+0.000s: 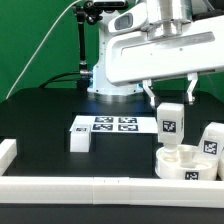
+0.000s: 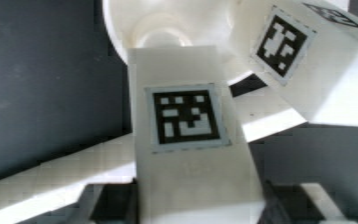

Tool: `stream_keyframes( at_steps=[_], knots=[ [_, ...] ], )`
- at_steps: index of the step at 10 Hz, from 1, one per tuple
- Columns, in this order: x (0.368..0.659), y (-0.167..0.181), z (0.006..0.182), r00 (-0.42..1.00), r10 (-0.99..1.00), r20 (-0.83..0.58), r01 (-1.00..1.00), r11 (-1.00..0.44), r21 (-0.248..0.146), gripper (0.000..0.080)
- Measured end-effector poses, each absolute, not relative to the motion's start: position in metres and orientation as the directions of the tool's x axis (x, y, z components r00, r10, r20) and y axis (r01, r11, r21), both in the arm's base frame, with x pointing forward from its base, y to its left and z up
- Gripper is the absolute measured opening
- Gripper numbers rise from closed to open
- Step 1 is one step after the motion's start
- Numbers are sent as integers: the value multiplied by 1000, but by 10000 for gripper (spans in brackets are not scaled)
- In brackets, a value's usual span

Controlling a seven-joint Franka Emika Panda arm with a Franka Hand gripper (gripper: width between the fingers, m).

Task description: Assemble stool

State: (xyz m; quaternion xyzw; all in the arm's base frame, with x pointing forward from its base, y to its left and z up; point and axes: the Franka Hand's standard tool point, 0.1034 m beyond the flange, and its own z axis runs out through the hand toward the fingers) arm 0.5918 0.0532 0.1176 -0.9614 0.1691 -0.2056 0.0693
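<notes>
My gripper is shut on a white blocky stool leg with a square tag, holding it upright just above the round white seat at the exterior view's right. In the wrist view the held leg fills the middle between my dark fingers, with the seat's rim beyond it. A second leg stands by the seat's far right side and also shows in the wrist view. A third leg lies on the black table to the left.
The marker board lies flat behind the middle of the table. A long white border rail runs along the front edge, and another rail stands at the left. The robot base is at the back.
</notes>
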Motion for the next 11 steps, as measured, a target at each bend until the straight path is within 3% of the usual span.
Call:
stream_keyframes(
  at_steps=[8,11],
  knots=[
    [593,48,111,858,-354,372,-301,-934,-195,335],
    [591,49,100,864,-350,362,-300,-935,-187,335]
  ],
)
